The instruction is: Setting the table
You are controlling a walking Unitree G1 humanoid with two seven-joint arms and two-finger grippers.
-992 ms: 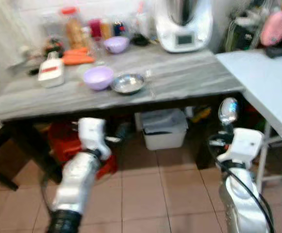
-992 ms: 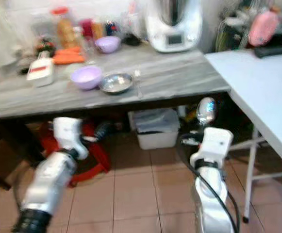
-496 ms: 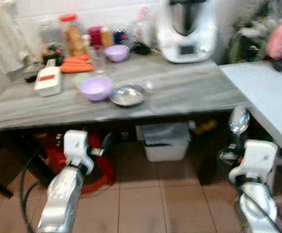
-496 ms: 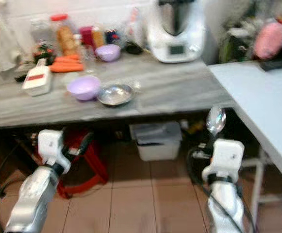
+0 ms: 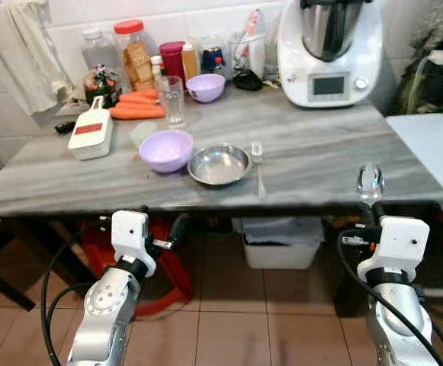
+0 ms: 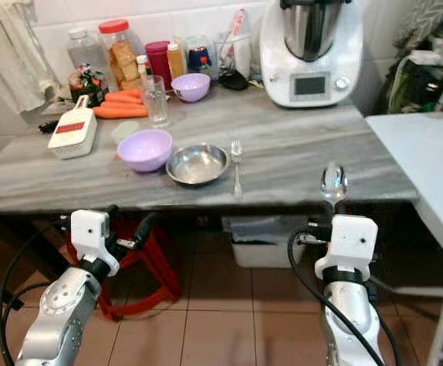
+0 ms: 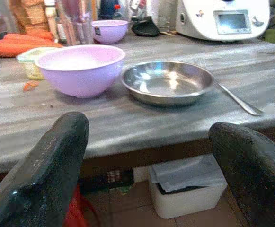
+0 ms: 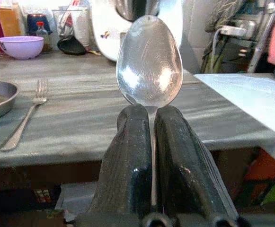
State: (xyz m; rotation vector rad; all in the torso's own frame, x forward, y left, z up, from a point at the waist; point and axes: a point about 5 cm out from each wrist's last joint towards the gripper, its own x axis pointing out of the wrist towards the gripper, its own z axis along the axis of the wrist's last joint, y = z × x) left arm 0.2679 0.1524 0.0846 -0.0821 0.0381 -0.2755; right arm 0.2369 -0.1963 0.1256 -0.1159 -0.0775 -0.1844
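The spoon [image 8: 149,66] points forward, roughly level, with its bowl foremost, its handle pinched between the two black fingers [image 8: 128,165] of the right gripper [image 6: 334,204]. From the head camera it sits just in front of the bench [image 5: 312,152], near the front edge towards the right end, with the bowl showing against the grey surface. The right arm rises from below, a black cable looping beside its white wrist block.

On the bench, a fork [image 5: 258,164] lies lengthways with its tines pointing towards the wall, just beside the right rim of a shallow steel dish [image 5: 219,165]. A lilac bowl [image 5: 166,149] stands just left of the dish, nearly touching it. Behind that stands a clear glass [image 5: 171,101], and to its left lie carrots [image 5: 137,107] and a white grater with a red label [image 5: 91,136]. A smaller lilac bowl [image 5: 205,87] sits further back, among jars and bottles along the tiled wall. A white kitchen machine [image 5: 329,47] stands at the back right.

The left gripper [image 5: 171,232] is held just in front of the bench, a little above the level of its top, its fingers [image 7: 47,165] spread wide apart and holding nothing. Under the bench are a white lidded bin [image 5: 282,242] and a red stool [image 5: 164,263] on the tiled floor.
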